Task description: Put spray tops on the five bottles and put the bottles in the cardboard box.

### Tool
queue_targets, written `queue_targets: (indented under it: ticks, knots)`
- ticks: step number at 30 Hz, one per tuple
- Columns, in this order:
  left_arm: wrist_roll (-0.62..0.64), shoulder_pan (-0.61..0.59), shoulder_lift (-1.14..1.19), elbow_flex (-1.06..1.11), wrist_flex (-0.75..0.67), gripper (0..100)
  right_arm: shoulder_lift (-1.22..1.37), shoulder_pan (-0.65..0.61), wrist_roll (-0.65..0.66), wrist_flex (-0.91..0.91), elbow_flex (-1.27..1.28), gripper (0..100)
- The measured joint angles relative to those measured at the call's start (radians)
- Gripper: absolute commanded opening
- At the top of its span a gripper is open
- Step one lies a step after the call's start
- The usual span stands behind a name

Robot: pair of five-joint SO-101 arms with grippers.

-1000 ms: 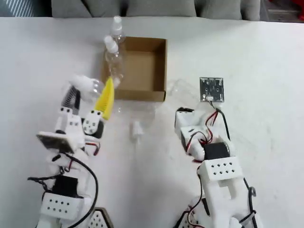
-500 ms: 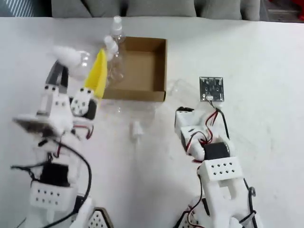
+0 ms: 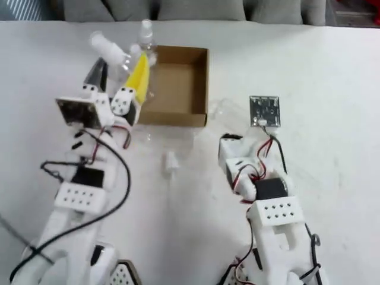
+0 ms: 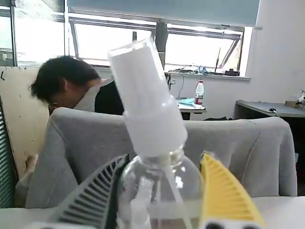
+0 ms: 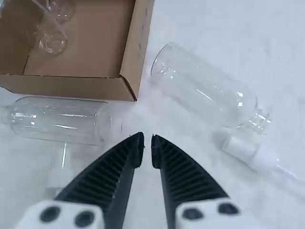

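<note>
My left gripper point(image 3: 123, 71) is shut on a clear bottle point(image 3: 116, 54) with a white spray top, held tilted above the left wall of the cardboard box point(image 3: 178, 89). The left wrist view shows that bottle point(image 4: 150, 109) between my black and yellow fingers point(image 4: 224, 195). Another capped bottle point(image 3: 145, 31) stands at the box's far left corner. Two bottles point(image 5: 52, 40) stand inside the box point(image 5: 100, 52). My right gripper point(image 5: 147, 149) is shut on nothing, low over the table in front of the box. One uncapped bottle point(image 5: 57, 119) lies along the box's front wall and another point(image 5: 205, 88) lies beside the box.
A loose spray top point(image 5: 252, 155) lies by the neck of the second lying bottle. Another loose spray top point(image 3: 171, 161) rests on the white table between the arms. Grey chair backs point(image 3: 154, 9) line the far edge.
My left arm has lifted the capped bottle and swung it away from me, first left and then toward the box's far left corner. The right arm has not moved.
</note>
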Motion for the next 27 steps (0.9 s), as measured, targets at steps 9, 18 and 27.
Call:
queue_targets:
  ticks: [9,18,27]
  knots:
    - [0.0,-0.028,0.356,-0.015,-0.259,2,0.0,0.0,0.0,0.0,0.0,1.7]
    - [0.0,-0.028,0.712,-0.149,-0.466,2,0.0,0.0,0.0,0.0,0.0,1.7]
    - [0.0,-0.028,0.939,-0.233,-0.592,2,0.0,0.0,0.068,0.0,0.0,1.7]
